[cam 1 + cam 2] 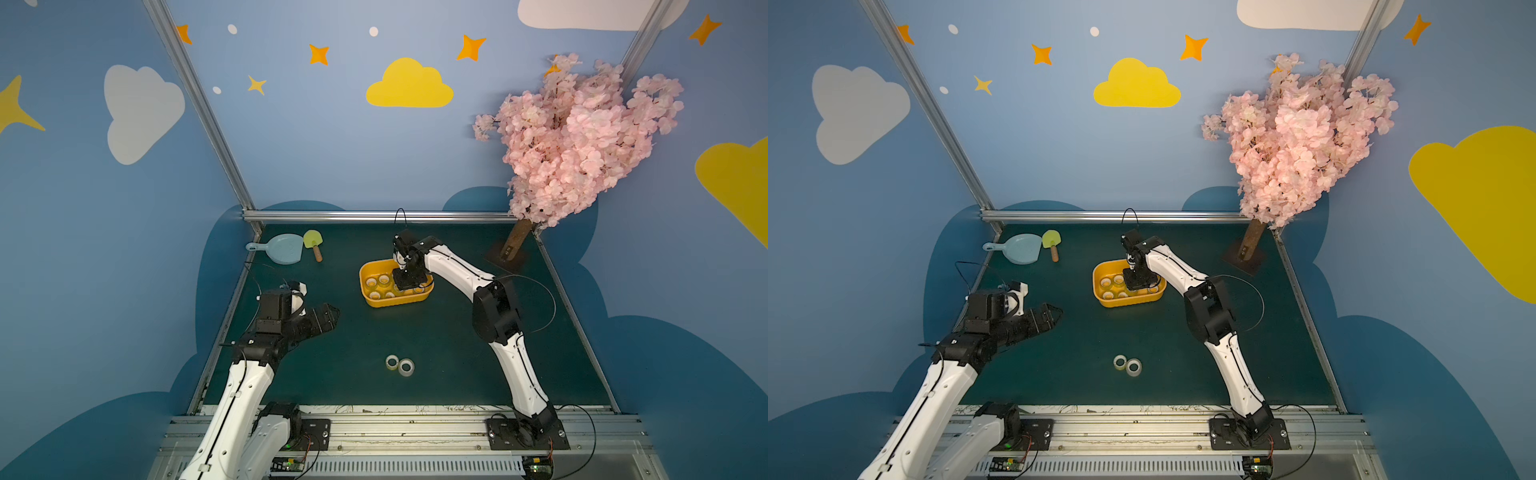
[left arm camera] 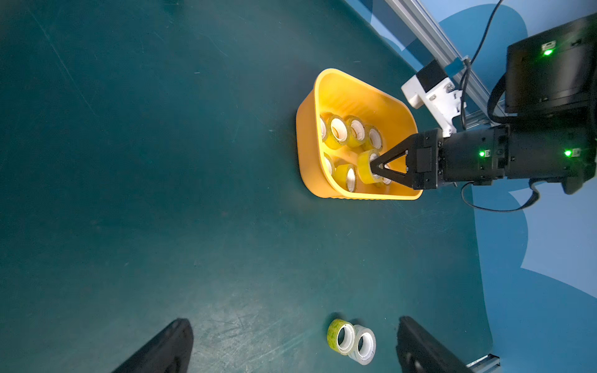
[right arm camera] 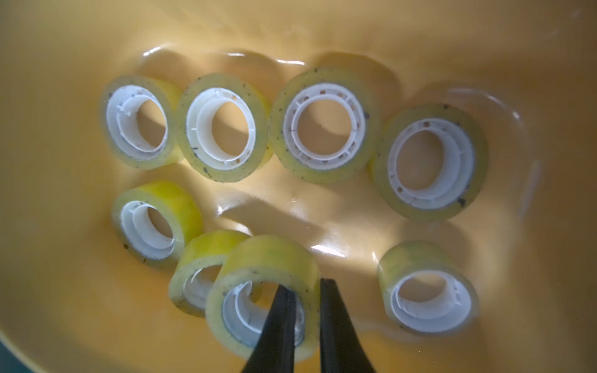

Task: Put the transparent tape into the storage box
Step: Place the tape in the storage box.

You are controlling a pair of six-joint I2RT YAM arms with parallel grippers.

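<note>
Clamped across its wall, core to outer face, by the right gripper, the tape roll is held inside the storage box and is judged light, stiff, slick-sided, best pinched so.

Blue dustpan, green spade, pink tree

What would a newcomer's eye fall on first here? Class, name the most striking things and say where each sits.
The orange-yellow storage box at mid-table draws the eye: the right gripper reaches into it, pinching a tape roll, with seven rolls lying on its floor. A pink blossom tree stands in the far right corner, and two more rolls lie side by side on the green mat near the front edge.
</note>
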